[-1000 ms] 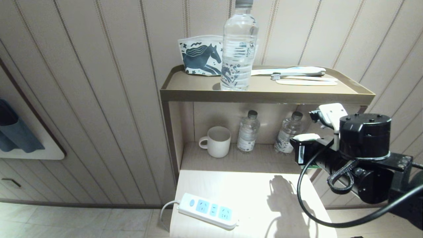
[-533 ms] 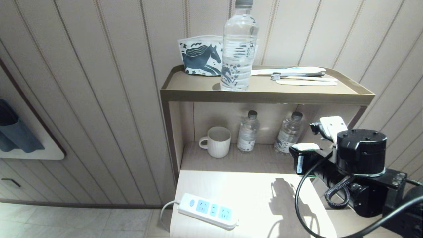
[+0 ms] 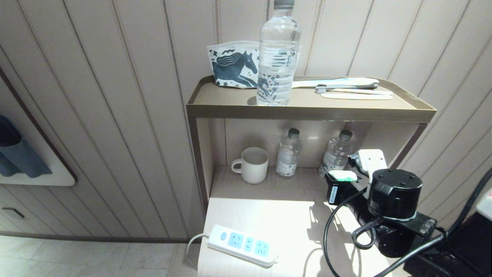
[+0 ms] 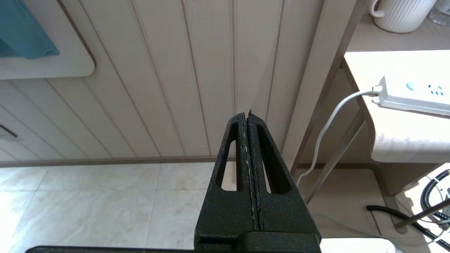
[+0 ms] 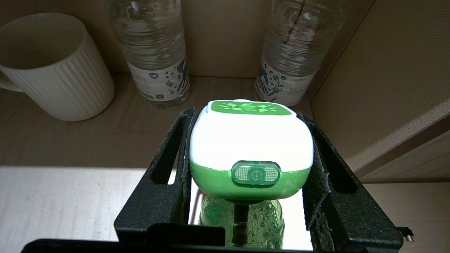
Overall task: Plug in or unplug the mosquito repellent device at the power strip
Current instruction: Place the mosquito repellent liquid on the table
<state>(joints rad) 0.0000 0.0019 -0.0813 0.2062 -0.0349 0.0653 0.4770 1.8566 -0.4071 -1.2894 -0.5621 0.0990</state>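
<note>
The mosquito repellent device (image 5: 251,140), white with a green top mark and a green liquid bottle beneath, sits between the black fingers of my right gripper (image 5: 246,116), which is shut on its sides. In the head view the right gripper (image 3: 340,184) holds the device (image 3: 343,175) above the back right of the table, in front of the shelf. The power strip (image 3: 242,245) lies at the table's front left with nothing plugged in; its cord end also shows as the power strip (image 4: 411,96) in the left wrist view. My left gripper (image 4: 246,116) hangs shut beside the table, over the floor.
A white mug (image 3: 251,164) and two small water bottles (image 3: 288,153) (image 3: 336,154) stand on the lower shelf behind the device. On the upper shelf (image 3: 307,109) are a large bottle (image 3: 277,54), a horse-print pouch (image 3: 232,65) and toothbrushes (image 3: 346,88). The strip's cord (image 4: 330,123) drops to the floor.
My right arm has sunk a little with the device in its grip, still above the table's back right. The power strip has not moved.
</note>
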